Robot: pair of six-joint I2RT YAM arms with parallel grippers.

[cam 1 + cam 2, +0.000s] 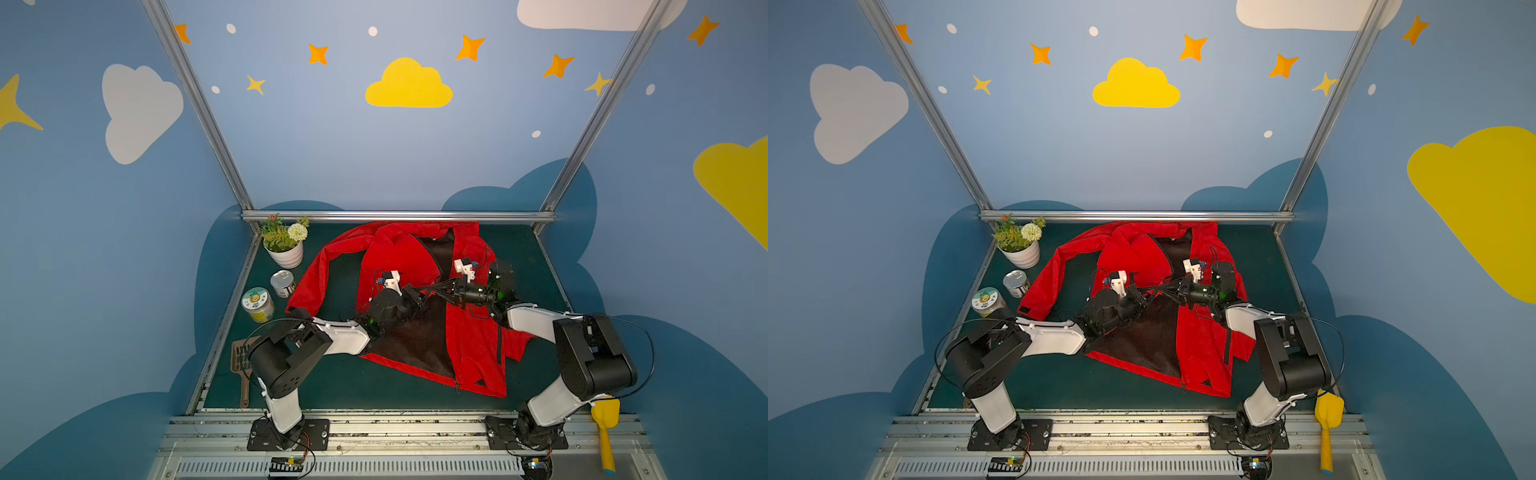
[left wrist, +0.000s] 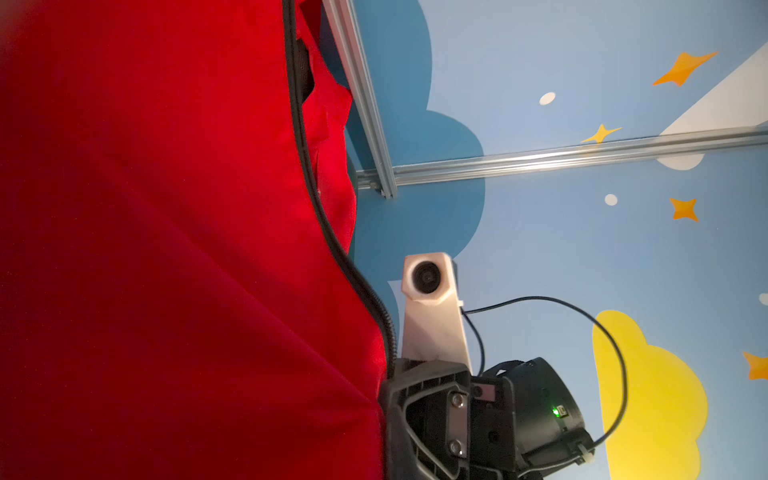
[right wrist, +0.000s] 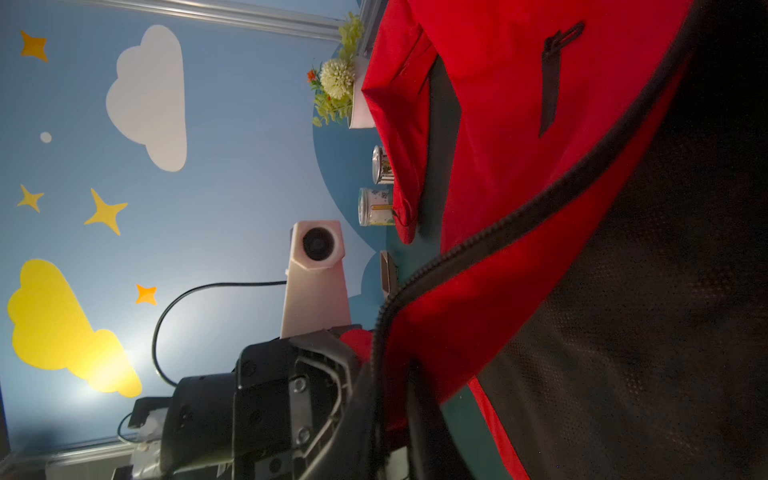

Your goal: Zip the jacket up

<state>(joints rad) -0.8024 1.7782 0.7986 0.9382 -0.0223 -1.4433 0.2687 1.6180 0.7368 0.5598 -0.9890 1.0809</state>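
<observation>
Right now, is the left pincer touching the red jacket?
Touching. In the right wrist view, the jacket edge is pinched in the left pincer.

Red jacket (image 1: 469, 340), black mesh lining (image 1: 415, 332), dark green tabletop (image 1: 332, 386), white ribbed pot (image 1: 286, 255), yellow shovel (image 1: 604, 415)

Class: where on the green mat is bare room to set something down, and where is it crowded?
Bare: between jacket hem and front rail; between jacket and right rail. Crowded: left edge, with flowerpot, tin, jar.
</observation>
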